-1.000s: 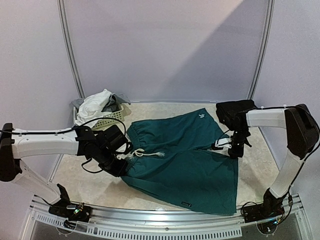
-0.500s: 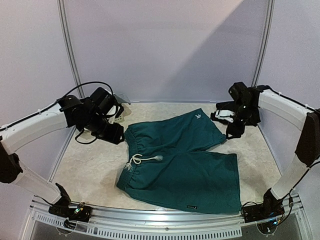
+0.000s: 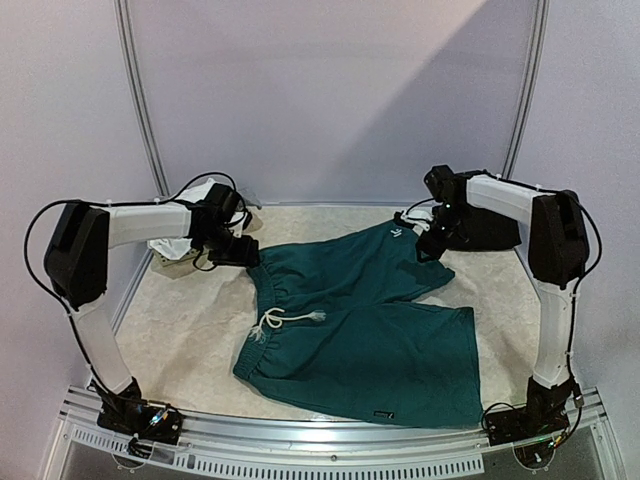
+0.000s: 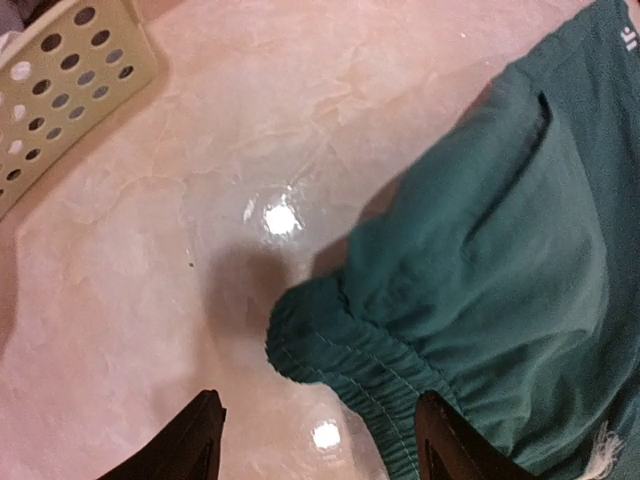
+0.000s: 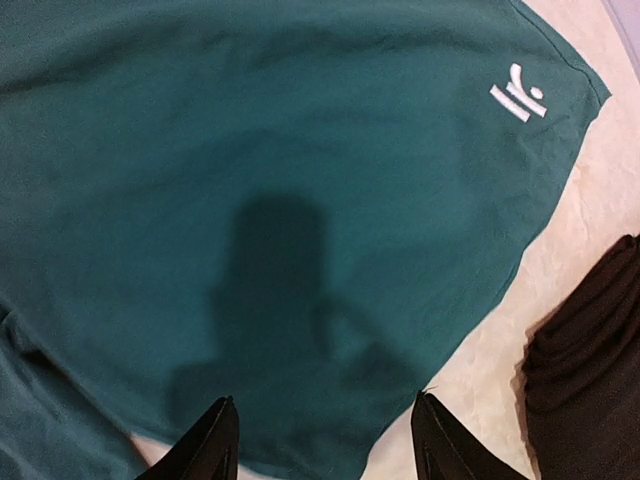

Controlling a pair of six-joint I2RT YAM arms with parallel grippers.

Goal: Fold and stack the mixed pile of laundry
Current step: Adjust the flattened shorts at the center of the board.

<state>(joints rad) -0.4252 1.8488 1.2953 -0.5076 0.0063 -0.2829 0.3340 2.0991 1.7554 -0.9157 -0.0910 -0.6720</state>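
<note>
The dark teal-green shorts (image 3: 370, 320) lie spread flat mid-table, white drawstring (image 3: 285, 318) at the left, white logo (image 3: 397, 232) at the far edge. My left gripper (image 3: 236, 251) hovers open over the far-left waistband corner (image 4: 340, 345), its fingers (image 4: 195, 440) straddling bare table and waistband. My right gripper (image 3: 431, 241) hovers open over the far-right leg (image 5: 250, 200) near the logo (image 5: 518, 95). Neither holds anything. Black trousers (image 3: 485, 228) sit bunched at the far right, beside the shorts' hem (image 5: 590, 380). A white cloth (image 3: 203, 190) shows behind the left arm.
A pale perforated plastic basket (image 3: 178, 258) stands at the far left, just beyond my left gripper, its wall (image 4: 60, 70) at the upper left of the left wrist view. Bare marbled tabletop (image 4: 200, 200) separates it from the shorts. Walls close the back and sides.
Both grippers let go of the shorts and opened. They swung from the shorts' middle edges to its far corners. The shorts now lie flat.
</note>
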